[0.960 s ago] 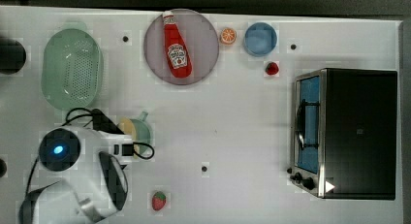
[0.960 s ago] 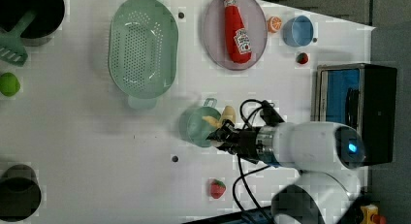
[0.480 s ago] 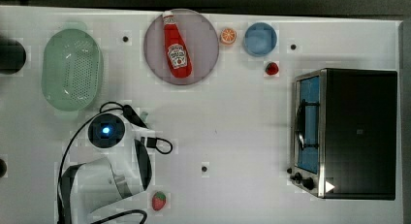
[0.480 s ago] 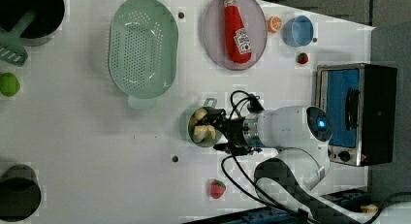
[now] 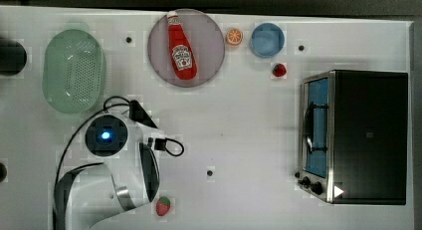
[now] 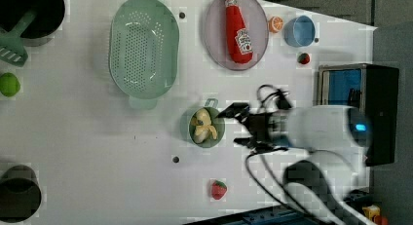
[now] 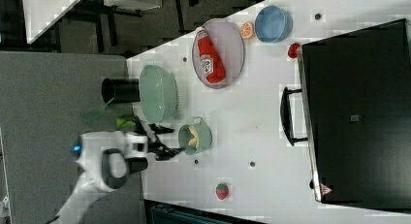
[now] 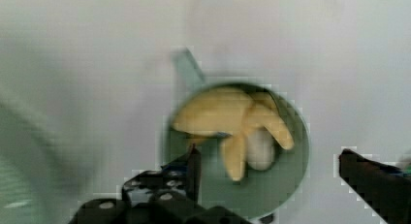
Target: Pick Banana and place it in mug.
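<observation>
1. A white surface (image 6: 97, 152) carries toy kitchen things, with one white robot arm (image 6: 321, 130) reaching in from the left view's right.
2. The banana (image 6: 203, 126), pale yellow and partly peeled, lies inside the mug (image 6: 217, 137), a small teal-green cup with a short stub handle. In the wrist view the banana (image 8: 232, 120) fills much of the mug (image 8: 286, 185), its peel strips splayed over the inside.
3. The gripper (image 6: 238, 126) sits just beside the mug on the left view's right. Its jaws are spread wide and hold nothing; the banana is free of them. In the wrist view the gripper (image 8: 269, 166) has one dark finger at each side of the mug.
4. In the right view the mug (image 7: 203, 136) stands between the arm and a black toaster oven (image 7: 354, 112).
5. A pale green colander (image 6: 143, 47) lies near the mug, toward the left view's upper left.
6. A red ketchup bottle (image 6: 237, 28) lies on a grey plate (image 6: 213, 35). Beside the plate are an orange slice (image 6: 275, 24) and a blue bowl (image 6: 299, 31).
7. A toy strawberry (image 6: 218, 189) lies below the mug in the left view, well apart from it.
</observation>
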Motion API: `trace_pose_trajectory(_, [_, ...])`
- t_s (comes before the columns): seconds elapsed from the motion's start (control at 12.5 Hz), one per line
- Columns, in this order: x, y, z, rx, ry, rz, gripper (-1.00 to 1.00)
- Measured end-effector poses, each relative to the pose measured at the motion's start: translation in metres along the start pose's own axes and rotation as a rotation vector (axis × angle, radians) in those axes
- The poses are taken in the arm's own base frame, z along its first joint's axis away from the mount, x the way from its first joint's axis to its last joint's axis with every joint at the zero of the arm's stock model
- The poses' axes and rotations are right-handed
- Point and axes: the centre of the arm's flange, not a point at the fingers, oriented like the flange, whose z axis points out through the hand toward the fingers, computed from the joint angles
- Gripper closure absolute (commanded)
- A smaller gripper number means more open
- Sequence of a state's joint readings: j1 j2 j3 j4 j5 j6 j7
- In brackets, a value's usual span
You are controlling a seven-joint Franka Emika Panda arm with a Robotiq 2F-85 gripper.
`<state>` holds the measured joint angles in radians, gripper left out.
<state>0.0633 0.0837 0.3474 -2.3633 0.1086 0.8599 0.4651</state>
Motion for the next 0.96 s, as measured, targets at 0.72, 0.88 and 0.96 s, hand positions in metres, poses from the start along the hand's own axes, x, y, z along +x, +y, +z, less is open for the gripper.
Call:
trace_pose_trajectory(0.72, [0.146,0.087,-0.347,0.088,0.097,0.143,-1.00])
trace_pose_trajectory(0.88, [0.180,0.115,-0.357,0.040,0.129,0.203,-1.00])
trace_pose_trajectory(0.96, [0.191,0.128,-0.360,-0.003,0.149,0.212,-1.00])
